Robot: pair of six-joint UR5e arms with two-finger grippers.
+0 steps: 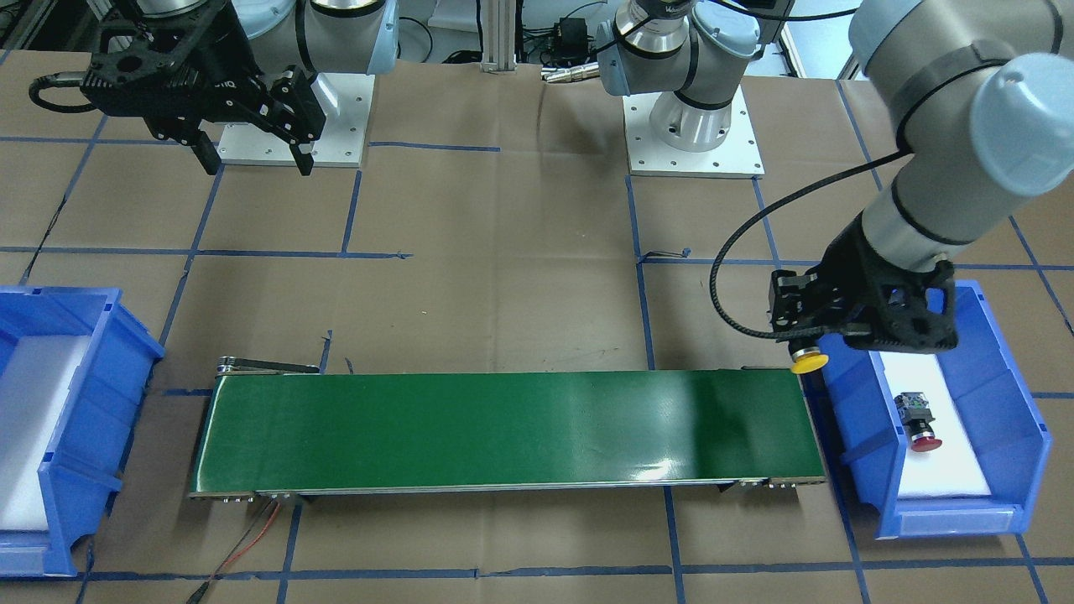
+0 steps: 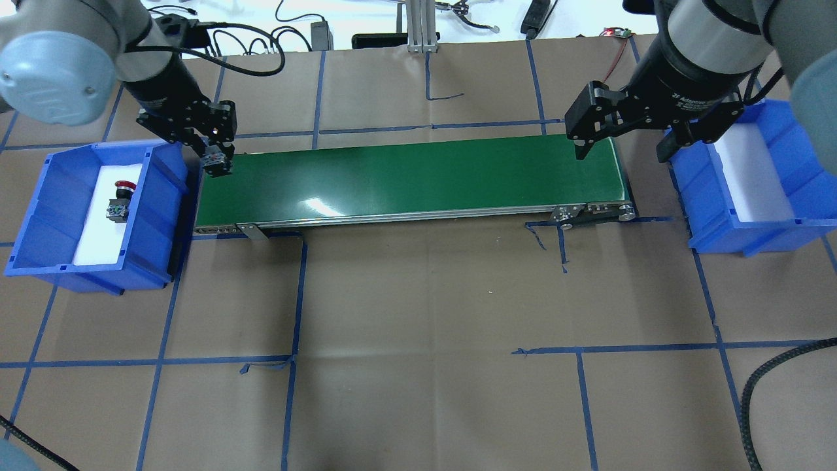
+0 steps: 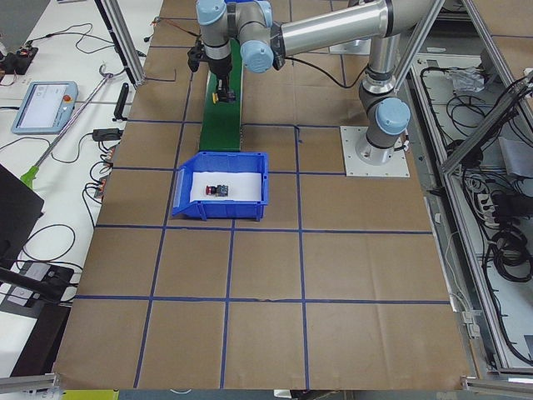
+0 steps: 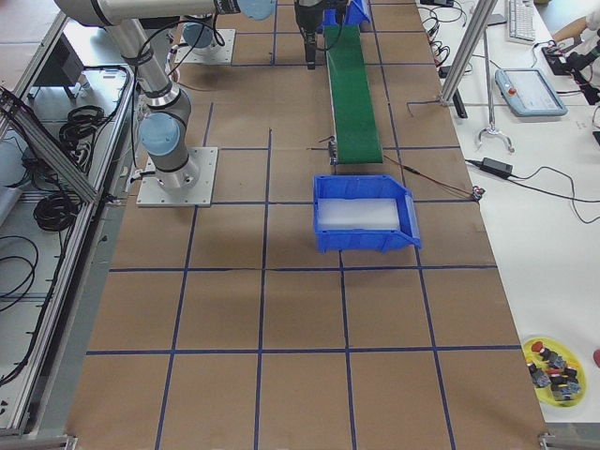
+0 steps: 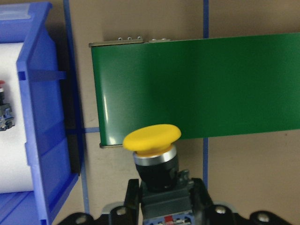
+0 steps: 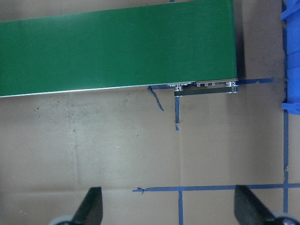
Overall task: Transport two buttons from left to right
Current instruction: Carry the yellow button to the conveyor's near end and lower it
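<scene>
Desk: What sits closest to the lens?
Photographer: The yellow button (image 5: pixel 152 140), cap pointing down, its dark switch body clamped tight in the left gripper (image 2: pixel 216 160). It hangs at the corner of the green conveyor belt (image 2: pixel 418 183), at the belt's left end, just beside the left blue bin (image 2: pixel 167 196).
Desk: And the second one?
Photographer: The red button (image 2: pixel 119 199) lies on its side on the white liner (image 2: pixel 98 242) inside that left bin, apart from the walls (cap and grey body both plain to see from overhead).
Desk: The other arm?
Photographer: The right gripper (image 2: pixel 622 149) hovers above the table alongside the belt's right end, next to the right blue bin (image 2: pixel 752 232). Its jaws stand wide apart and hold nothing. The right wrist view shows only the table surface between the two fingers (image 6: pixel 91 208).
Desk: The setting?
Photographer: Brown paper (image 2: pixel 418 314) covers the table, marked into squares by blue tape (image 2: pixel 297 294). The belt runs lengthwise between the two bins, one bin at each end
</scene>
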